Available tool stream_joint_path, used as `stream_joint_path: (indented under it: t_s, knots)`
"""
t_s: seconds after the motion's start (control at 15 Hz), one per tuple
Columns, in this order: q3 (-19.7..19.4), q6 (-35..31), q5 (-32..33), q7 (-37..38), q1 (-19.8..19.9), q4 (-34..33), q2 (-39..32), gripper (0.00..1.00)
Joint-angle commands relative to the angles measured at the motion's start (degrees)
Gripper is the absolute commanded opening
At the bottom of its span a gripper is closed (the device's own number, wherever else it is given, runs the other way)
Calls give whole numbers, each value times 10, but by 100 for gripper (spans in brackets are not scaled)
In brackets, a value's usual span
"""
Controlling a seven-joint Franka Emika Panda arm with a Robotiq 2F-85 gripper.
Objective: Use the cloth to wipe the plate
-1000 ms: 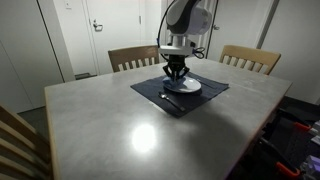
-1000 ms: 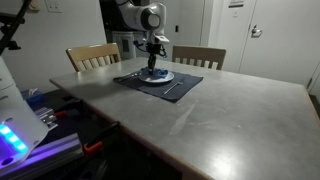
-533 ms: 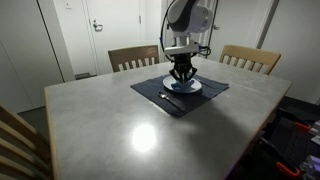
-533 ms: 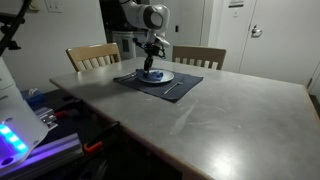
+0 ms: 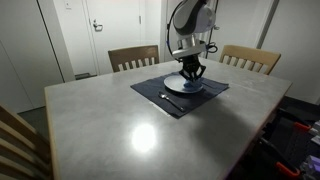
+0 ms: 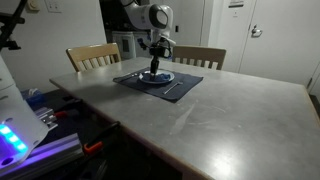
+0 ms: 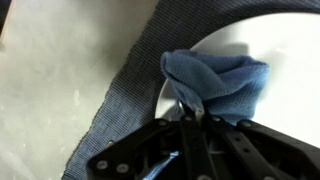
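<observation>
A white plate (image 5: 185, 85) lies on a dark placemat (image 5: 160, 92) on the grey table; it also shows in the wrist view (image 7: 280, 45) and in an exterior view (image 6: 158, 77). My gripper (image 7: 196, 118) is shut on a bunched blue cloth (image 7: 218, 80) and presses it onto the plate's edge near the placemat (image 7: 130, 100). In both exterior views the gripper (image 5: 192, 73) (image 6: 155, 68) stands upright over the plate. A utensil (image 5: 167, 98) lies on the placemat beside the plate.
Two wooden chairs (image 5: 133, 57) (image 5: 250, 58) stand behind the table (image 5: 110, 120). Another chair back (image 5: 15, 140) is at the near corner. Lab gear (image 6: 25, 125) sits beside the table.
My gripper with the cloth has moved sideways across the plate, to the right in one exterior view, while staying down on it.
</observation>
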State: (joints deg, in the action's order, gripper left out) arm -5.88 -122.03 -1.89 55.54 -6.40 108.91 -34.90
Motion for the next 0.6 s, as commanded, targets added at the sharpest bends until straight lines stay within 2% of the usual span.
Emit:
stream_joint_path:
  t_s: [0.0,0.53]
  knots:
    - [-21,-29,44,30,-17,-3,-16,2]
    - [-26,-87,120,76,-35,-28,-38,2]
